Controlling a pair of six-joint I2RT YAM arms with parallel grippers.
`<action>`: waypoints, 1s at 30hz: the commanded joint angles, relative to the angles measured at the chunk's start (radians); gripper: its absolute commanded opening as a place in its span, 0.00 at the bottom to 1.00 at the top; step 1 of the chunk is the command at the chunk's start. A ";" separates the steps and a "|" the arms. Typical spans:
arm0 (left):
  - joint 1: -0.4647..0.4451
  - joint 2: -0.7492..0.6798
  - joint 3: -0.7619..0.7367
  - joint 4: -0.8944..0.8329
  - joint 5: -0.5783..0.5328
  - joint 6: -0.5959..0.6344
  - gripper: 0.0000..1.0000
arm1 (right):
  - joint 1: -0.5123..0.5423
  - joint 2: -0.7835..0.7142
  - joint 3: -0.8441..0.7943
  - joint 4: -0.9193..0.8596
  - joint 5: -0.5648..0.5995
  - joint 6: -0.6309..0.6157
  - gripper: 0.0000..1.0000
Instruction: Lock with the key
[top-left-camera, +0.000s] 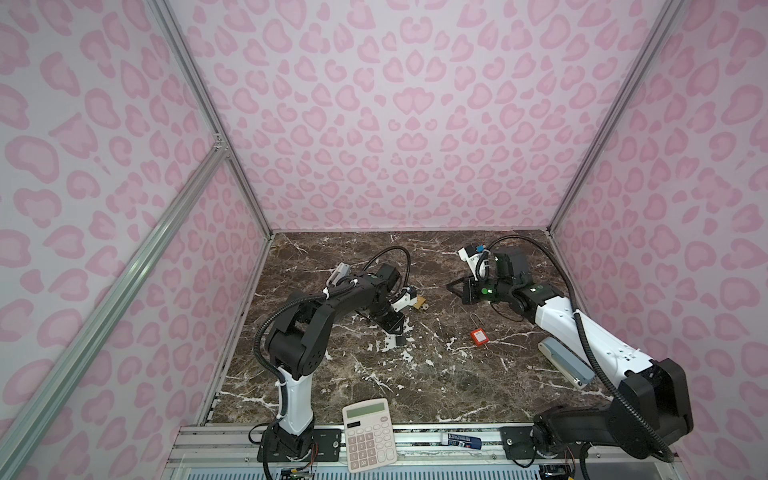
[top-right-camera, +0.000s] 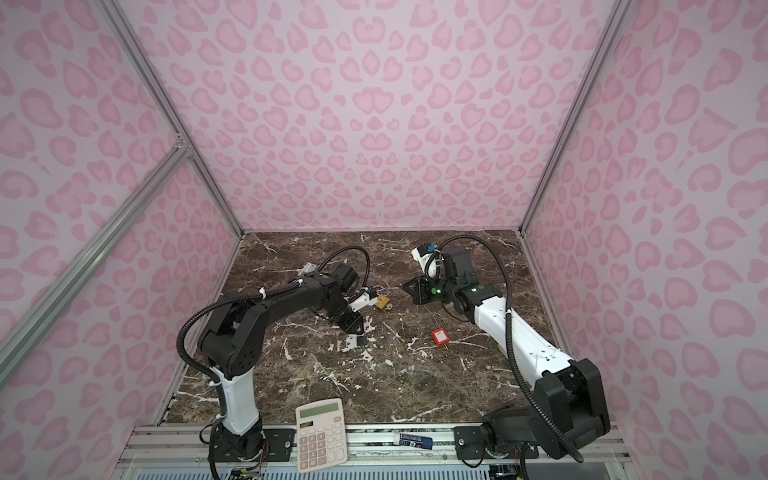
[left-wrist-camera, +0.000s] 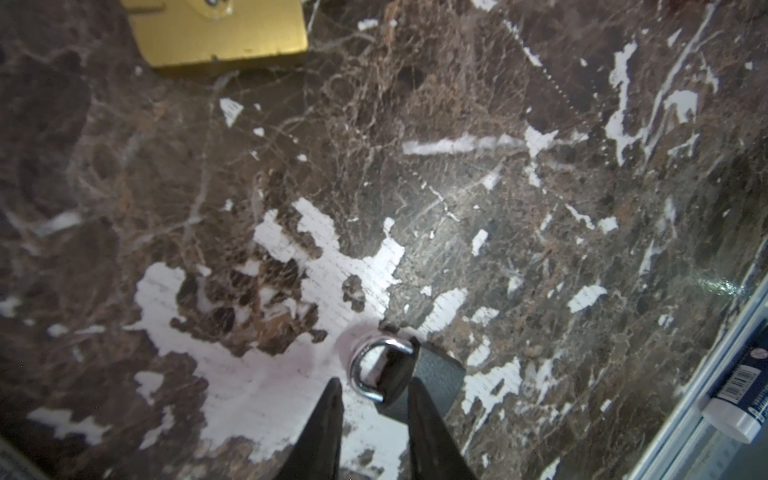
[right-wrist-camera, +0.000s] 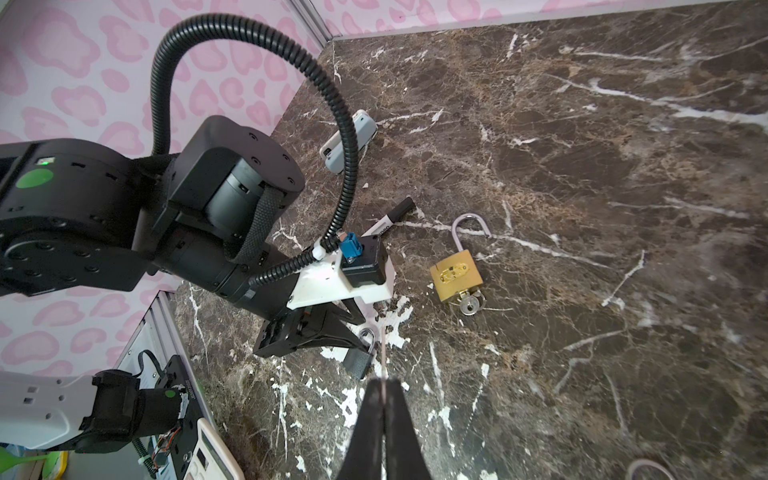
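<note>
Left arm reaches over the middle-left of the table (top-left-camera: 415, 374). A grey case (top-left-camera: 341, 272) lies behind it, near the back.

Left gripper (left-wrist-camera: 372, 390) points down at a small dark padlock (left-wrist-camera: 438, 374) lying on a white patch of the tabletop. The fingers (left-wrist-camera: 328, 419) are spread a little. The silver shackle (left-wrist-camera: 365, 374) sits between the tips, with bare table showing between it and one finger. The other finger overlaps the lock body; can't tell if it's touching. Nothing is pinched.

Calculator (top-left-camera: 369, 432) sits at the front edge, overhanging the rail.

Gold padlock (right-wrist-camera: 456, 272) lies flat near the table centre, just right of the left wrist in both top views. Its shackle (right-wrist-camera: 469, 226) is swung open and the key (right-wrist-camera: 469, 305) is in the keyhole. Neither gripper touches it. A black marker (right-wrist-camera: 395, 212) lies near it, partly hidden under the left wrist.

Right gripper (right-wrist-camera: 383, 380) has its fingers pressed together with nothing visibly held. It is right of the gold padlock and apart from it, tips pointing toward it.

Red padlock (top-left-camera: 478, 336) with a long thin shackle lies in front of the right gripper, beside the right forearm. A glue stick (top-left-camera: 463, 440) lies on the front rail. A second grey case (top-left-camera: 565, 360) is partly under the right arm.
</note>
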 joint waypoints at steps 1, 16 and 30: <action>0.002 -0.003 0.011 -0.002 -0.007 -0.018 0.33 | -0.001 -0.012 -0.031 0.010 -0.001 0.048 0.00; 0.025 -0.269 -0.092 0.143 -0.008 -0.294 0.35 | 0.239 -0.083 -0.441 0.427 0.284 0.689 0.00; 0.025 -0.442 -0.223 0.179 -0.027 -0.404 0.41 | 0.395 0.109 -0.564 0.885 0.417 1.145 0.00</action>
